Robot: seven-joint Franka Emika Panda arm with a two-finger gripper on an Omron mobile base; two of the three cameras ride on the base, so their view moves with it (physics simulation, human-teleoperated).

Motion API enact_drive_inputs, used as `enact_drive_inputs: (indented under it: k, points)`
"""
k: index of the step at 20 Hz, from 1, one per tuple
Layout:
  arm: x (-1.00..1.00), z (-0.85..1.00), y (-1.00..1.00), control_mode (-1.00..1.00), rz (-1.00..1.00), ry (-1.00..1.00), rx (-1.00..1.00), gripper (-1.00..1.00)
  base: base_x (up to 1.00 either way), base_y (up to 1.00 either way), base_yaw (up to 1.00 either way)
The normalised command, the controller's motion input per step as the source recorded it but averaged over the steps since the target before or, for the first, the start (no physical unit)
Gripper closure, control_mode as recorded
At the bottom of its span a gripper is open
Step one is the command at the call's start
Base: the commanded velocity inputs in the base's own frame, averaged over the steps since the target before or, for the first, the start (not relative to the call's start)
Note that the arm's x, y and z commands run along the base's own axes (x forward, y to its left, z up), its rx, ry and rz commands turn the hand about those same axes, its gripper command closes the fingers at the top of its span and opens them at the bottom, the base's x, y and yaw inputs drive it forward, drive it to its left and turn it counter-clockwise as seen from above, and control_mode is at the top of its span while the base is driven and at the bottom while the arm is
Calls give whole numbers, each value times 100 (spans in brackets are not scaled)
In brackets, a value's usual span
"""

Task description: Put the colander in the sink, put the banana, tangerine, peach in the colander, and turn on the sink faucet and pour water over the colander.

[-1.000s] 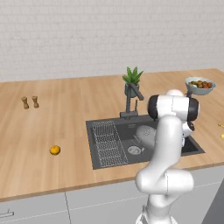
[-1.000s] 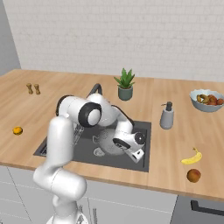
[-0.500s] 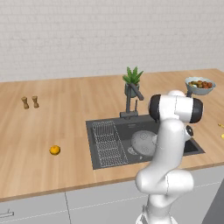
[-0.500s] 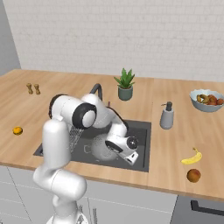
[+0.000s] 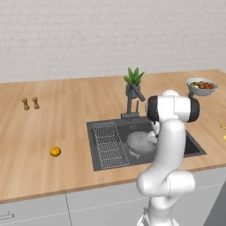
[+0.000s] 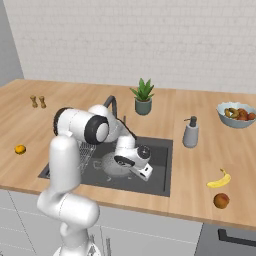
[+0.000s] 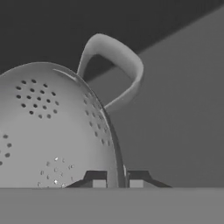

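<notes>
One thin rim is all the pincer [image 7: 117,183] clamps on, holding the colander [image 6: 114,165] low inside the sink [image 6: 159,184], so it could slip or land tipped over and leave no upright bowl for the fruit.

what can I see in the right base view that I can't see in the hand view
Right base view alone: the banana and peach on the counter right of the sink, the tangerine far left, the sink faucet, the plant, soap dispenser and fruit bowl.

Hand view alone: the gripper shut on the colander's rim below a loop handle.

Both: the colander inside the dark sink.
</notes>
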Motion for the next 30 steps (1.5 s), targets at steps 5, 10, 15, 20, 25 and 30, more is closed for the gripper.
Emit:
enact_drive_inputs:
  k: [5,10,15,20,25,30]
  points:
    - [19,-32,52,-100,0,3,-6,-100,0,0,0]
    - [-19,-3,30,-100,0,-5,0,-100,0,0,0]
    - [-29,43,1,-100,0,-18,15,-100,0,0,0]
    - [-26,94,-36,-100,0,-21,32,-100,0,0,0]
    - [-32,100,-25,-100,0,-3,25,-100,0,0,0]
    - [-44,100,2,-100,-1,0,9,-100,0,0,0]
